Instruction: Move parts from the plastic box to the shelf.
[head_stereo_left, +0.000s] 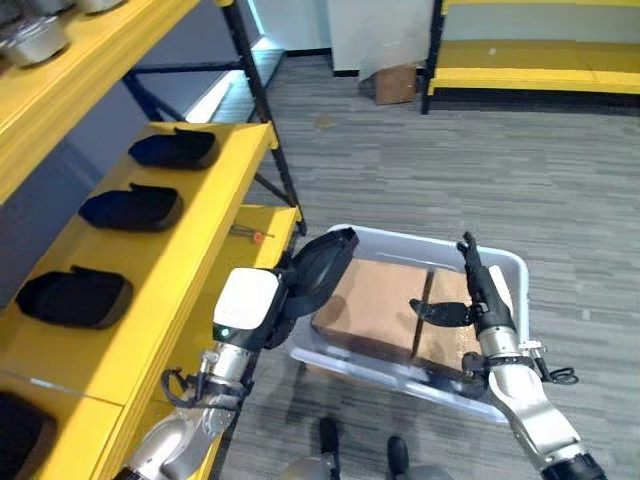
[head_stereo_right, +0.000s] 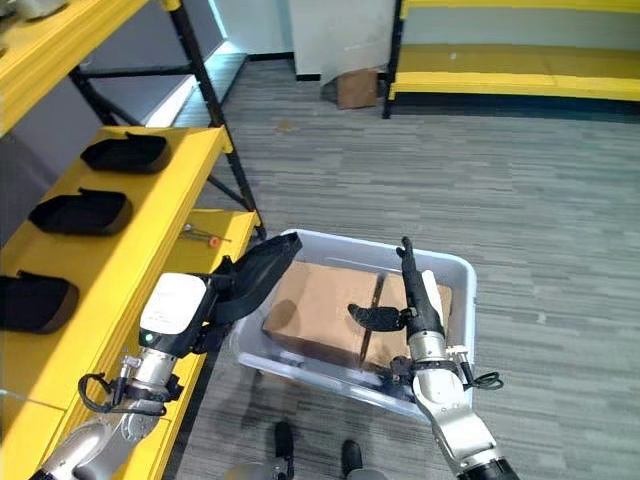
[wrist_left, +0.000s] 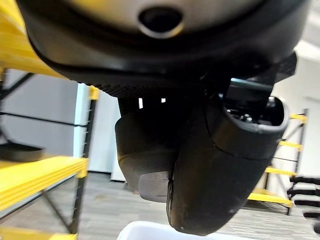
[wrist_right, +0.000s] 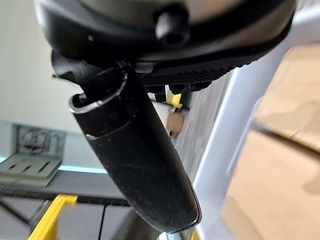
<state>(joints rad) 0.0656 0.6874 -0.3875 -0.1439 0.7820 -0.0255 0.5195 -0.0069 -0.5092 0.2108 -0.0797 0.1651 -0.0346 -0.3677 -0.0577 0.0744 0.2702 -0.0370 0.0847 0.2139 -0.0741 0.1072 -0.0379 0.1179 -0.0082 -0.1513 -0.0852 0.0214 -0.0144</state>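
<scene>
At the near edge of the scene, beside the yellow shelf (head_stereo_left: 215, 215), the left hand (head_stereo_left: 262, 308) is gripping a dark curved part (head_stereo_left: 322, 262), fingers curled round its lower end, so that the part is sticking up and away from the hand with its long axis leaning toward the clear plastic box (head_stereo_left: 500, 268). The part is hanging over the box's left corner, between box and shelf, and the shelf's open yellow surface is lying just to the hand's left, so the carry seems to call for a swing leftward rather than a reach forward. Across the box, the right hand (head_stereo_left: 478, 285) is hovering above the brown cardboard (head_stereo_left: 375, 300) cartons in the box, fingers straight and pointing away, thumb out sideways, holding nothing. The left hand is clearly the nearer one to the shelf. Along the shelf, four similar black parts (head_stereo_left: 150, 205) are already sitting in a row. Beyond, a small cardboard carton (head_stereo_left: 394, 84) is resting on the grey floor (head_stereo_left: 450, 170). No legible writing is showing anywhere.
</scene>
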